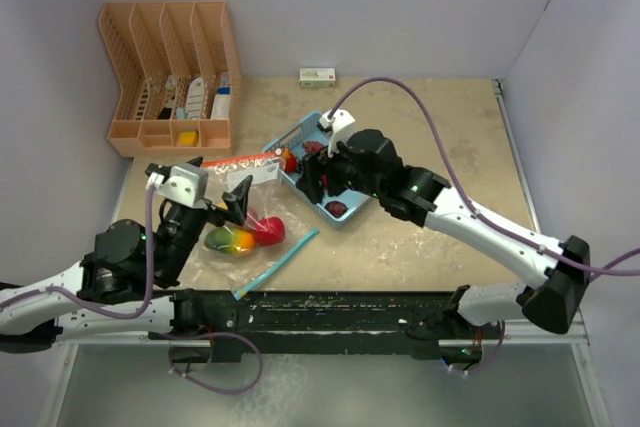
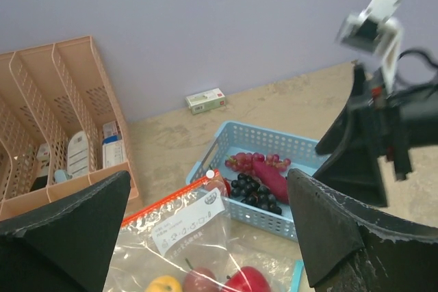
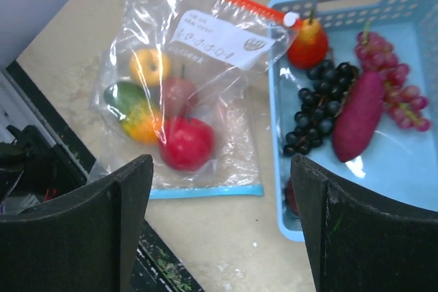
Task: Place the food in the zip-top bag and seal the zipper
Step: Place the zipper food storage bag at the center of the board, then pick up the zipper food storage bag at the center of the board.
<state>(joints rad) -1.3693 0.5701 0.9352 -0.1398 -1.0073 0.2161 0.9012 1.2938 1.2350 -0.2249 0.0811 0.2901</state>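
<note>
The clear zip-top bag (image 1: 252, 209) lies flat, its orange zipper (image 1: 240, 159) reaching the blue basket (image 1: 345, 215). Inside it are a green-orange mango (image 3: 133, 111), a red pepper (image 3: 186, 143), a yellow lemon (image 3: 149, 65) and a red-brown ball (image 3: 179, 90). The basket (image 3: 410, 169) holds dark grapes (image 3: 320, 111), a maroon sweet potato (image 3: 357, 115), red grapes (image 3: 393, 87) and a small red-orange fruit (image 3: 306, 35) at the zipper's slider. My left gripper (image 1: 234, 203) hovers open over the bag (image 2: 171, 237). My right gripper (image 1: 318, 175) hovers open over the basket's left side.
An orange slotted rack (image 1: 170, 77) with white bottles stands at the back left. A small white-green box (image 1: 317, 75) lies by the back wall. Grey walls close the table at the back and both sides. A black rail (image 1: 330, 309) runs along the near edge.
</note>
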